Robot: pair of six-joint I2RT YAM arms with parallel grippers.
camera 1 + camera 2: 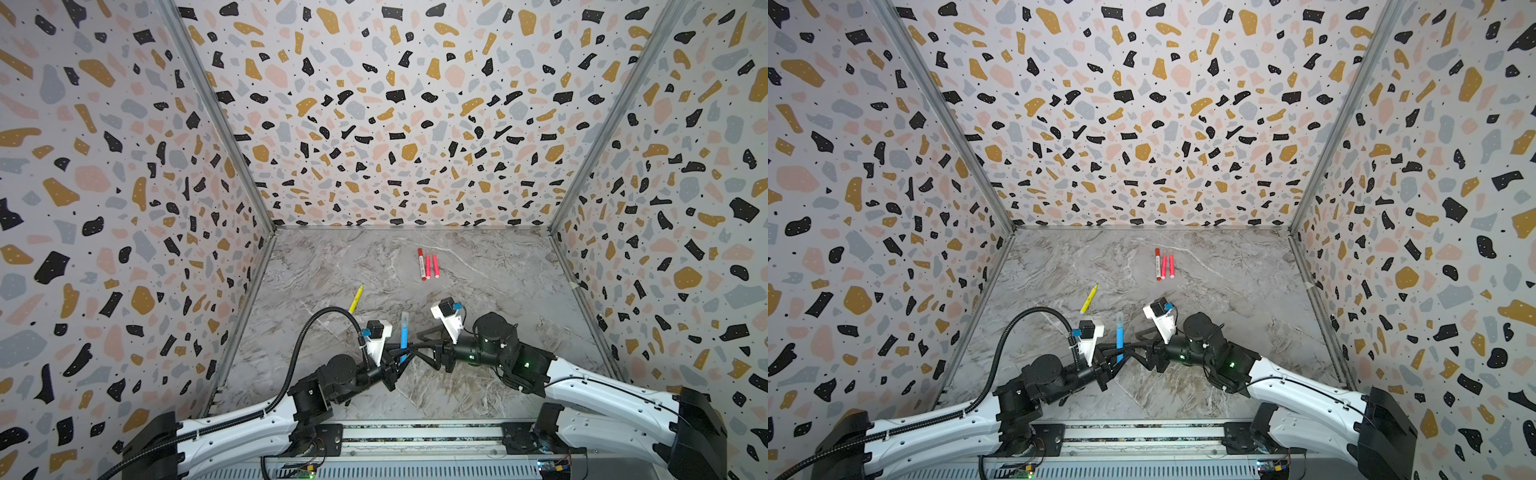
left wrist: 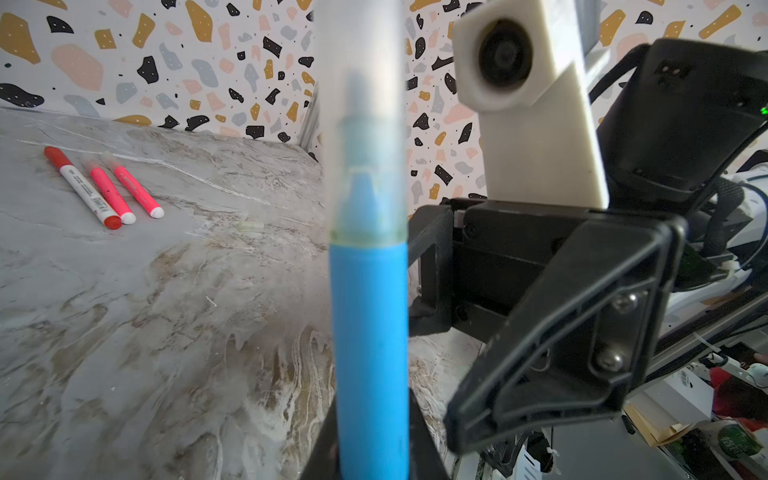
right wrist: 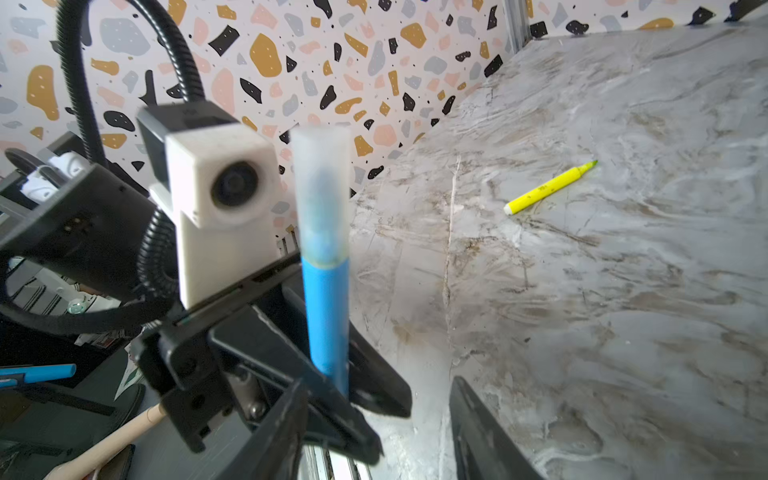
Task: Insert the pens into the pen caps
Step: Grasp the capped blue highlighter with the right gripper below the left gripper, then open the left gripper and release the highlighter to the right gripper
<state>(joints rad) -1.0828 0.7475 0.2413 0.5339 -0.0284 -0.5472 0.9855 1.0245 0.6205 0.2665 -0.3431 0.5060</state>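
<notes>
A blue pen [image 1: 404, 340] [image 1: 1120, 337] stands upright in my left gripper [image 1: 398, 358] [image 2: 372, 465], which is shut on its lower barrel. A frosted clear pen cap [image 2: 361, 124] [image 3: 322, 187] sits over the pen's tip. My right gripper [image 1: 415, 347] [image 3: 380, 386] faces the left one from the right. Its jaws are open and hold nothing; they stand either side of the left gripper's fingertips. A yellow pen [image 1: 356, 298] [image 3: 548, 189] lies uncapped on the table, far left of the grippers.
A white-bodied red pen [image 1: 422, 264] [image 2: 81, 187] and two pink pens [image 1: 432, 267] [image 2: 109, 191] lie side by side at the back middle. A small clear piece [image 2: 251, 225] lies on the marble table [image 1: 498, 291]. Patterned walls enclose three sides.
</notes>
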